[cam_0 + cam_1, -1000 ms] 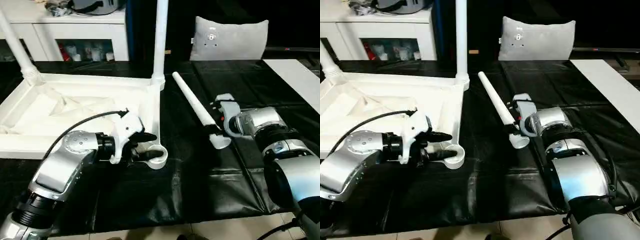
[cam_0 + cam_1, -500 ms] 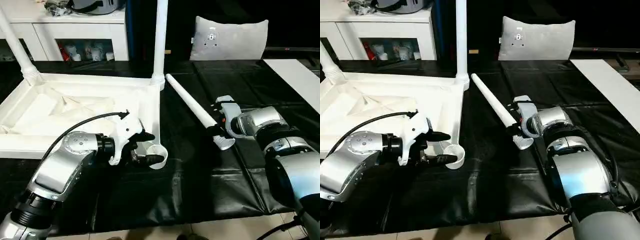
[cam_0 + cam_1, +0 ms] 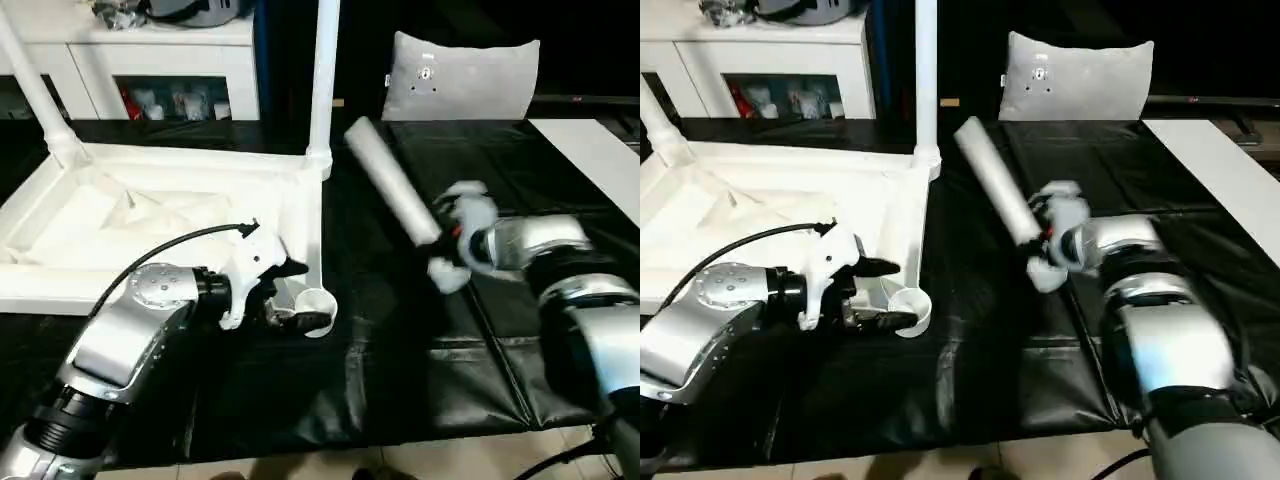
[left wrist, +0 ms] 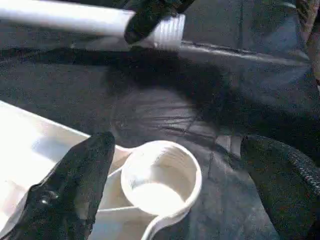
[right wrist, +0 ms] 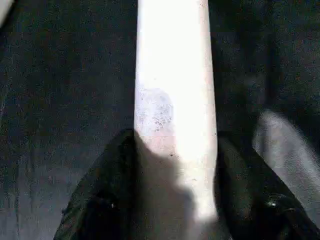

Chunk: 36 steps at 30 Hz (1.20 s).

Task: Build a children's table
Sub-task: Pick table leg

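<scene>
The tabletop (image 3: pixel 160 215) lies left of the loose leg (image 3: pixel 392 190), cabinet (image 3: pixel 130 50) behind.

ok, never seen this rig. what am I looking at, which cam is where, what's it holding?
A two-armed humanoid robot is assembling a white children's table on a black-covered surface. The two wide pictures come from a stereo camera on its head, looking down over its silver forearms. The other two come from cameras on each wrist, looking along that arm's black fingers.

The tabletop lies upside down, ribs up, with two legs already standing in its far corners. The left gripper sits at the near corner socket, its jaws open on either side of it. The right gripper is shut on a loose leg, lifted at a slant off the surface. A white cabinet and a grey cushion stand behind.
</scene>
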{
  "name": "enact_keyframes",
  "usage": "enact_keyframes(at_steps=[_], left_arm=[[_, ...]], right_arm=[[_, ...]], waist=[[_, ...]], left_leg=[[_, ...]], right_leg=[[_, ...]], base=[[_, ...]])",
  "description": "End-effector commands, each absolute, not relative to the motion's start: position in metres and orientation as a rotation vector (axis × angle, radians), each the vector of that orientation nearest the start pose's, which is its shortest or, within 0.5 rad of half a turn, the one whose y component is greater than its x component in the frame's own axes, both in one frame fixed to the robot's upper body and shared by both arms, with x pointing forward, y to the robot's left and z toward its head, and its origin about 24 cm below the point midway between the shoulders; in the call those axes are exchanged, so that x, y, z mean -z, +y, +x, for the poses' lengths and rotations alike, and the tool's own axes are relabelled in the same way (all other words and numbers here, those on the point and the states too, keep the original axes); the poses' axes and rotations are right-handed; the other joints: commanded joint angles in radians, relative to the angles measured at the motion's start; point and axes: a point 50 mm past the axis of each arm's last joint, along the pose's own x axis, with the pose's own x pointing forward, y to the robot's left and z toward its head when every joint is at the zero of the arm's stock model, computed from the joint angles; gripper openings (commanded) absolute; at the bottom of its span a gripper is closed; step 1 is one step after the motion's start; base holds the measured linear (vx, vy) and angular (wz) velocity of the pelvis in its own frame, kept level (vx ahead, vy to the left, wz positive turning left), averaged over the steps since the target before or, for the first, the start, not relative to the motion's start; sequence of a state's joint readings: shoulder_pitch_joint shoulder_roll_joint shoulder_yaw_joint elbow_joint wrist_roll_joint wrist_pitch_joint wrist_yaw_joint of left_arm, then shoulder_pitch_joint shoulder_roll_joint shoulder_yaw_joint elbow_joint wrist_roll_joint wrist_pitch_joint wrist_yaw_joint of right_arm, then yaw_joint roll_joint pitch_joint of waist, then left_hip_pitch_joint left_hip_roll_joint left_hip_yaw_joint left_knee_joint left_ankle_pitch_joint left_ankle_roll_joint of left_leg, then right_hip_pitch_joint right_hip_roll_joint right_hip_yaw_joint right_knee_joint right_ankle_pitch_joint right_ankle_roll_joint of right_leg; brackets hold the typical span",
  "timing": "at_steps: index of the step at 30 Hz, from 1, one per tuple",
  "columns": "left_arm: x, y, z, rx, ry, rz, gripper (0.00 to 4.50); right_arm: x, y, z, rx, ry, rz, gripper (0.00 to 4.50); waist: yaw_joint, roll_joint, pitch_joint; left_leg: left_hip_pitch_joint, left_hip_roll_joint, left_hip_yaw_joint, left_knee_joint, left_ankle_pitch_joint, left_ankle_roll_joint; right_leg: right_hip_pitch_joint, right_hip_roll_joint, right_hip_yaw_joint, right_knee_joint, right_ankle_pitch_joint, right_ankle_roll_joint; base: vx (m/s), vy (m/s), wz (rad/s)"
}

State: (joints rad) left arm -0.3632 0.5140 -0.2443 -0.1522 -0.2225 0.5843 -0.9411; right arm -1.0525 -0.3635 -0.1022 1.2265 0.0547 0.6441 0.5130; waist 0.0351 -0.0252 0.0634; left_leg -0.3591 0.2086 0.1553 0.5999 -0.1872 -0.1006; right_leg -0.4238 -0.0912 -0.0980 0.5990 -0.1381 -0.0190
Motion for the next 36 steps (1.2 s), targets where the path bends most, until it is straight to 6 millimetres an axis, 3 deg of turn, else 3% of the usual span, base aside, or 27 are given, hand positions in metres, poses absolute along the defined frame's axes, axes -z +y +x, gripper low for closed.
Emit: enact_keyframes(at_steps=[1, 2, 3, 4, 6, 7, 8, 10, 11, 12, 13, 14, 16, 18, 22, 24, 25, 32, 36], left_arm=[[-0.108, 0.130, 0.275, 1.134, 0.295, 0.292, 4.50], [-0.108, 0.129, 0.276, 1.132, 0.289, 0.289, 4.50], [-0.108, 0.129, 0.276, 1.130, 0.287, 0.289, 4.50], [-0.108, 0.128, 0.276, 1.129, 0.285, 0.289, 4.50], [-0.109, 0.126, 0.279, 1.116, 0.257, 0.277, 4.50], [-0.110, 0.125, 0.281, 1.104, 0.237, 0.268, 4.50], [-0.115, 0.123, 0.288, 1.064, 0.187, 0.230, 4.50], [-0.116, 0.122, 0.289, 1.059, 0.181, 0.225, 4.50], [-0.131, 0.116, 0.305, 0.954, 0.068, 0.102, 4.50], [-0.134, 0.115, 0.307, 0.941, 0.053, 0.081, 4.50], [-0.138, 0.113, 0.310, 0.923, 0.030, 0.047, 4.50], [-0.148, 0.109, 0.315, 0.894, -0.014, -0.054, 4.50], [-0.151, 0.108, 0.317, 0.889, -0.023, -0.084, 4.50], [-0.168, 0.099, 0.320, 0.906, -0.085, -0.285, 4.50], [-0.175, 0.094, 0.320, 0.937, -0.108, -0.361, 4.50], [-0.188, 0.082, 0.318, 0.991, -0.132, -0.525, 4.50], [-0.190, 0.080, 0.318, 0.998, -0.136, -0.549, 4.50], [-0.191, 0.069, 0.322, 1.000, -0.110, -0.573, 4.50], [-0.192, 0.067, 0.322, 1.004, -0.101, -0.586, 4.50]], right_arm=[[-0.106, -0.208, 0.392, -0.246, 0.617, 0.208, 1.95], [-0.109, -0.208, 0.393, -0.252, 0.580, 0.239, 1.95], [-0.112, -0.208, 0.394, -0.255, 0.545, 0.268, 1.95], [-0.115, -0.208, 0.395, -0.257, 0.510, 0.290, 1.95], [-0.127, -0.207, 0.396, -0.301, 0.309, 0.335, 1.94], [-0.132, -0.207, 0.395, -0.318, 0.230, 0.343, 1.94], [-0.139, -0.205, 0.391, -0.355, 0.136, 0.371, 1.94], [-0.140, -0.204, 0.390, -0.365, 0.131, 0.377, 1.94], [-0.145, -0.189, 0.372, -0.603, 0.047, 0.475, 1.94], [-0.145, -0.187, 0.369, -0.633, 0.034, 0.479, 1.94], [-0.144, -0.184, 0.364, -0.681, 0.013, 0.485, 1.94], [-0.141, -0.177, 0.353, -0.776, -0.010, 0.516, 1.94], [-0.140, -0.176, 0.350, -0.801, -0.013, 0.529, 1.94], [-0.136, -0.167, 0.332, -0.938, -0.057, 0.603, 1.93], [-0.135, -0.164, 0.326, -0.970, -0.072, 0.634, 1.93], [-0.138, -0.155, 0.314, -1.049, -0.094, 0.676, 1.93], [-0.139, -0.153, 0.312, -1.065, -0.093, 0.676, 1.93], [-0.139, -0.147, 0.306, -1.111, -0.075, 0.661, 1.93], [-0.139, -0.145, 0.303, -1.122, -0.066, 0.651, 1.93]], waist=[[0.004, -0.001, -0.076], [0.006, -0.004, -0.079], [0.006, 0.004, -0.080], [0.004, -0.001, -0.081], [0.009, 0.008, -0.081], [0.009, 0.003, -0.080], [0.011, 0.005, -0.082], [0.013, 0.003, -0.086], [0.011, 0.011, -0.082], [0.018, 0.007, -0.082], [0.018, 0.008, -0.081], [0.025, 0.009, -0.082], [0.027, 0.005, -0.083], [0.031, 0.003, -0.081], [0.039, 0.001, -0.082], [0.044, 0.005, -0.081], [0.045, 0.001, -0.081], [0.055, 0.003, -0.080], [0.058, 0.005, -0.085]], left_leg=[[-0.003, 0.006, 0.015, -0.061, -0.227, -0.002], [-0.004, 0.005, 0.016, -0.060, -0.214, 0.003], [-0.005, 0.005, 0.015, -0.059, -0.205, 0.004], [-0.010, 0.004, 0.016, -0.059, -0.194, 0.008], [-0.011, 0.004, 0.018, -0.056, -0.180, 0.021], [-0.012, 0.003, 0.020, -0.056, -0.180, 0.026], [-0.012, 0.001, 0.021, -0.056, -0.166, 0.031], [-0.011, 0.002, 0.018, -0.056, -0.159, 0.032], [-0.011, -0.002, 0.020, -0.057, -0.174, 0.037], [-0.005, -0.001, 0.021, -0.054, -0.195, 0.051], [-0.007, 0.001, 0.020, -0.057, -0.196, 0.055], [-0.007, 0.002, 0.017, -0.058, -0.200, 0.053], [-0.009, 0.005, 0.013, -0.060, -0.211, 0.046], [-0.007, -0.001, 0.018, -0.055, -0.214, 0.048], [-0.012, 0.001, 0.013, -0.058, -0.196, 0.055], [-0.011, 0.001, 0.015, -0.056, -0.188, 0.052], [-0.014, 0.001, 0.014, -0.057, -0.191, 0.052], [-0.010, -0.001, 0.014, -0.058, -0.188, 0.043], [-0.012, 0.005, 0.010, -0.062, -0.157, 0.041]], right_leg=[[0.061, -0.040, 0.038, -0.062, -0.378, -0.173], [0.063, -0.039, 0.039, -0.060, -0.354, -0.173], [0.063, -0.038, 0.040, -0.055, -0.330, -0.178], [0.065, -0.036, 0.040, -0.054, -0.309, -0.179], [0.061, -0.037, 0.041, -0.055, -0.288, -0.176], [0.061, -0.035, 0.041, -0.059, -0.291, -0.169], [0.064, -0.031, 0.041, -0.059, -0.273, -0.168], [0.066, -0.033, 0.040, -0.054, -0.269, -0.173], [0.066, -0.026, 0.039, -0.060, -0.280, -0.177], [0.068, -0.026, 0.040, -0.068, -0.288, -0.159], [0.069, -0.026, 0.039, -0.068, -0.295, -0.157], [0.068, -0.029, 0.035, -0.070, -0.324, -0.153], [0.068, -0.033, 0.033, -0.072, -0.348, -0.153], [0.065, -0.033, 0.033, -0.081, -0.394, -0.139], [0.064, -0.034, 0.028, -0.083, -0.418, -0.122], [0.062, -0.033, 0.029, -0.086, -0.422, -0.117], [0.064, -0.032, 0.027, -0.087, -0.429, -0.110], [0.059, -0.032, 0.025, -0.098, -0.470, -0.057], [0.064, -0.034, 0.028, -0.087, -0.386, -0.079]], base=[[0.000, 0.000, 0.00], [0.000, 0.000, 0.00], [0.000, 0.000, 0.00], [0.000, 0.000, 0.00], [0.000, 0.000, 0.00], [0.000, 0.000, 0.00], [0.000, 0.000, 0.00], [0.000, 0.000, 0.00], [0.000, 0.000, 0.00], [0.000, 0.000, 0.00], [0.000, 0.000, 0.00], [0.000, 0.000, 0.00], [0.000, 0.000, 0.00], [0.000, 0.000, 0.00], [0.000, 0.000, 0.00], [0.000, 0.000, 0.00], [0.000, 0.000, 0.00], [0.000, 0.000, 0.00], [0.000, 0.000, 0.00]])
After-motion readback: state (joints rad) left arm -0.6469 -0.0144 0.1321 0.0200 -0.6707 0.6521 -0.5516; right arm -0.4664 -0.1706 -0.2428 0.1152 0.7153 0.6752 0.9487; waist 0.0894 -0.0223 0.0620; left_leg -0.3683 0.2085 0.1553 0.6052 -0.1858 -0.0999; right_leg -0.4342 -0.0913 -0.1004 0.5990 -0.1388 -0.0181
